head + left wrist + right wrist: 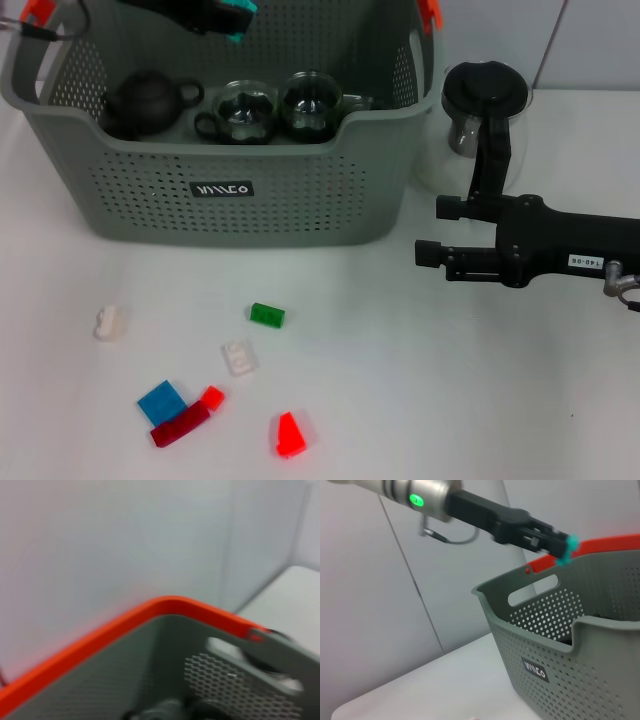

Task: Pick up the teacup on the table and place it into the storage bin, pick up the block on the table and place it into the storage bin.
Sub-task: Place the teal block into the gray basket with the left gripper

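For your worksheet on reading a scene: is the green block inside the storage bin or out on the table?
Out. The green block lies on the white table in front of the storage bin, apart from its wall.

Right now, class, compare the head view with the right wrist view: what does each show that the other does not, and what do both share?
Only the head view shows the blocks on the table, among them the green block and the blue block, the dark teapot and glass cups inside the bin, the glass jug, and the right gripper.

Only the right wrist view shows the left arm's green light.

Both show the storage bin, its black label, and the left gripper above the bin.
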`<action>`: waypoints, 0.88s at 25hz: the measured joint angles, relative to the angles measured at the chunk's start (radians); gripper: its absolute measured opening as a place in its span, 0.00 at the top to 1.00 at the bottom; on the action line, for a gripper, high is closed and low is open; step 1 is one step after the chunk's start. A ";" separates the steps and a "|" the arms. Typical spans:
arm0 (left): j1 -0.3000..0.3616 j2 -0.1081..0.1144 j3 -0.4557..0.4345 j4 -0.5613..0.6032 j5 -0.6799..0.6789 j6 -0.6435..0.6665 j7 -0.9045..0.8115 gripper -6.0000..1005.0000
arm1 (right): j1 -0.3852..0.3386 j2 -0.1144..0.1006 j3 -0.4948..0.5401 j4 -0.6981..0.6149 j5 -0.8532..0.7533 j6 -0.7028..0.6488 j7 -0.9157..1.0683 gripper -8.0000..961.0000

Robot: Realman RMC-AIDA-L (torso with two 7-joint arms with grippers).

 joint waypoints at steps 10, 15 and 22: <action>-0.100 -0.004 0.114 -0.352 0.122 -0.308 0.006 0.54 | -0.001 0.000 0.006 0.001 0.000 0.000 -0.003 0.08; -0.134 -0.016 0.161 -0.414 0.203 -0.347 -0.007 0.53 | 0.000 0.000 0.006 0.001 0.000 0.000 0.001 0.08; -0.159 -0.024 0.164 -0.421 0.249 -0.321 -0.016 0.52 | 0.000 0.000 0.006 0.001 0.000 -0.001 0.000 0.08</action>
